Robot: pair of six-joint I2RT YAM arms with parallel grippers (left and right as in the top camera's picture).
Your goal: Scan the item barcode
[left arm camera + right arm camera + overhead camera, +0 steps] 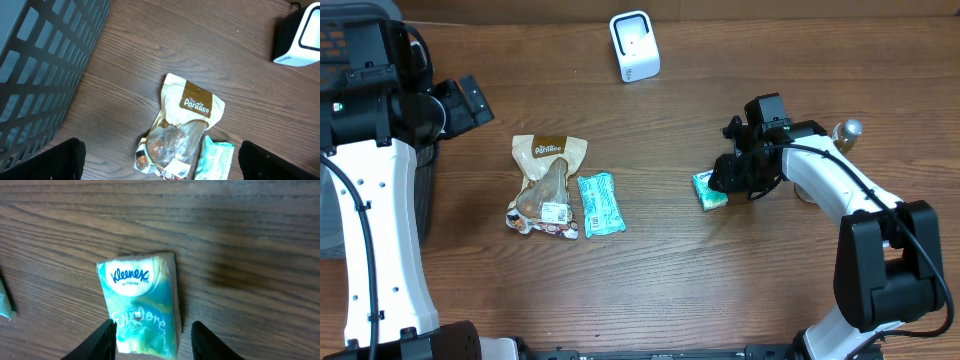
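The teal packet [137, 305] runs off the bottom edge; scanner [306, 30] cropped at right.

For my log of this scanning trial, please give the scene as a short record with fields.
scanner: white, standing at the far side, untouched
right gripper: open, astride the tissue pack
tissue pack: lying flat, label up
left gripper: open, empty
pouch: lying flat, teal packet beside it
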